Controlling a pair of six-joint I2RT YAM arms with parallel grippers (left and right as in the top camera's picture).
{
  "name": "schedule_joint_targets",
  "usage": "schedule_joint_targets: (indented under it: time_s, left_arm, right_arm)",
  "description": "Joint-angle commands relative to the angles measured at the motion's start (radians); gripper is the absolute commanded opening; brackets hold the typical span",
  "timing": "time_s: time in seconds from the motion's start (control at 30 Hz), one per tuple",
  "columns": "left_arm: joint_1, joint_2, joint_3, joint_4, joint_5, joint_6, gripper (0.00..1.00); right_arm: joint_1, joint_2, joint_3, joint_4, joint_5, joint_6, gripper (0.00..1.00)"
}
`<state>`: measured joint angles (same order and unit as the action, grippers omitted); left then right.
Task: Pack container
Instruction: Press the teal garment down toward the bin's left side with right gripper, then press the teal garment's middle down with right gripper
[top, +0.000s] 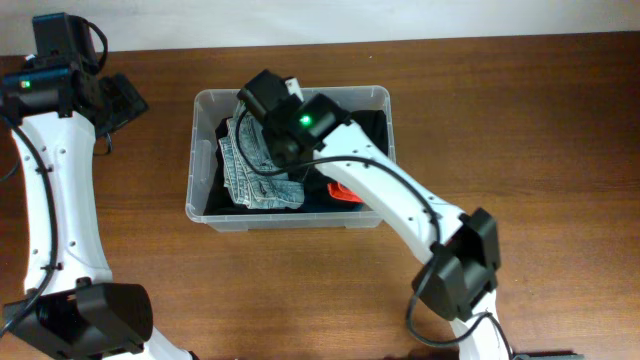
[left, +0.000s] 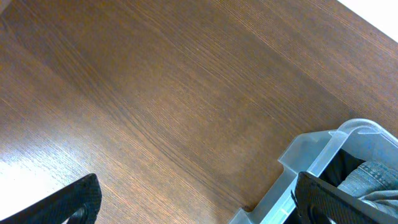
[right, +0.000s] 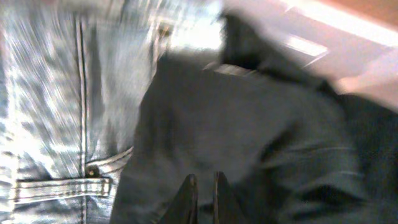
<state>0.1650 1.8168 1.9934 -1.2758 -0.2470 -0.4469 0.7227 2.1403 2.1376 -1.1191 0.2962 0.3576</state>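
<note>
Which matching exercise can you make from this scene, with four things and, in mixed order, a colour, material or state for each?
Things:
1. container
2. jeans
3. left hand
4. table

Descriptions:
A. brown wood
B. faded blue denim
C. clear plastic
D. open, outside the container

Pairs: 1-C, 2-B, 3-D, 4-A.

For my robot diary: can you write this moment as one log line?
right fingers: nearly shut, at dark cloth in container | left fingers: open, over table | also inside: jeans
</note>
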Motion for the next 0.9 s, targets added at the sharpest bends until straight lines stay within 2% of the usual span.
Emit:
schedule_joint_targets:
  time_s: [0.0, 0.13, 0.47, 0.87]
  left_arm:
    - [0.002, -0.020, 0.006, -0.001, -0.003, -0.009, 1.00]
    - [0.002, -0.020, 0.006, -0.001, -0.004, -0.009, 0.99]
    - [0.002, -0.020, 0.006, -0.001, -0.003, -0.009, 0.99]
    - [0.002, -0.020, 0.006, -0.001, -0.003, -0.009, 0.99]
  right_arm:
    - [-0.048, -0.040, 0.023, -0.018, 0.067, 0.009, 0.04]
    - [-0.104, -0.039, -0.010, -0.042, 0.008, 0.071, 0.04]
    - [-0.146, -0.039, -0.202, 0.024, -0.194, 0.071, 0.04]
    - [-0.127, -0.097, -0.213, 0.011, -0.142, 0.103, 0.04]
